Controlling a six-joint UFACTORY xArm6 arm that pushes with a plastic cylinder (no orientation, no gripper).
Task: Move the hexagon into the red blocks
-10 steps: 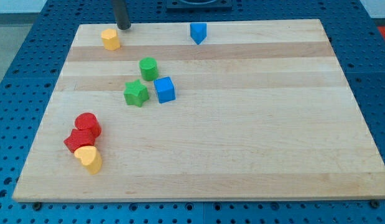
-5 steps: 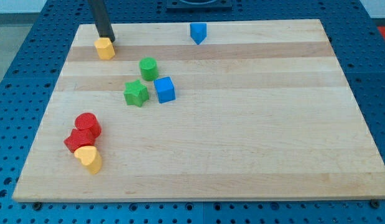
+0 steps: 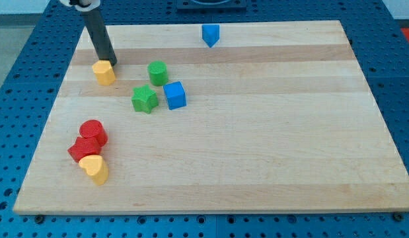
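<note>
Hexagon first: the yellow hexagon point(image 3: 104, 72) sits at about ten o'clock on the wooden board point(image 3: 270, 145), close to the board's left edge and well apart from the red pair. It is a small, squat, mustard-yellow piece with a flat top and short faceted sides. Nothing on the board is a container; every block lies loose on the bare wood.

Going near to far: at about eight o'clock, nearest the view's bottom, a yellow heart-like block point(image 3: 94, 168) touches the lower red block point(image 3: 80, 149), whose shape I cannot make out. The red cylinder point(image 3: 93, 132) presses against that one from its one o'clock side. Farther up, toward the middle, the green star point(image 3: 145, 98) and the blue cube point(image 3: 175, 94) stand just beside each other, with the green cylinder point(image 3: 157, 71) just above, between them. The hexagon lies at nine o'clock from that cylinder, near it but apart. Farthest off, at twelve o'clock near the top edge, a blue block point(image 3: 210, 34) with a pointed lower end stands alone.

My tip point(image 3: 111, 63) rests at the hexagon's one o'clock edge, touching or nearly so, the dark rod leaning up toward eleven o'clock. The arm carries no jaws, so nothing is gripped.
</note>
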